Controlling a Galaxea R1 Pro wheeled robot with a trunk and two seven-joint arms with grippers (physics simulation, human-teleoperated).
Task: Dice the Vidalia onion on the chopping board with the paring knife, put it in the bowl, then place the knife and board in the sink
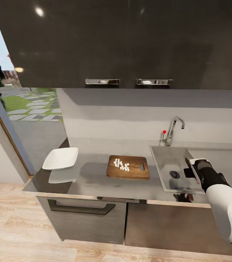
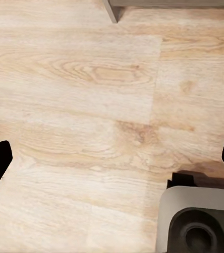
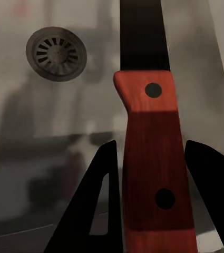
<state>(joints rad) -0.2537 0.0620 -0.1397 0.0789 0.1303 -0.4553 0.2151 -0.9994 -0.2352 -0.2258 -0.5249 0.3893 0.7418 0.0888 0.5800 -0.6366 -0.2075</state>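
The right gripper point(image 3: 151, 200) holds the paring knife point(image 3: 153, 158) by its red handle, over the sink point(image 1: 167, 163) near the drain point(image 3: 56, 52). The knife looks light, stiff and sharp, so the handle is the safe place. The left gripper point(image 2: 112, 163) is wide open above the floor point(image 2: 80, 79).

— What does the counter point(image 1: 94, 182) carry?

— A white bowl point(image 1: 60, 158) at its left end, empty as far as shows. Near the middle lies the chopping board point(image 1: 128, 167), flat, with a small heap of pale diced onion point(image 1: 121, 165) on it.

— And to the right?

— The sink point(image 1: 168, 163) is set into the counter, just beside the board, its round drain point(image 1: 174, 174) visible and the chrome tap point(image 1: 172, 130) behind it.
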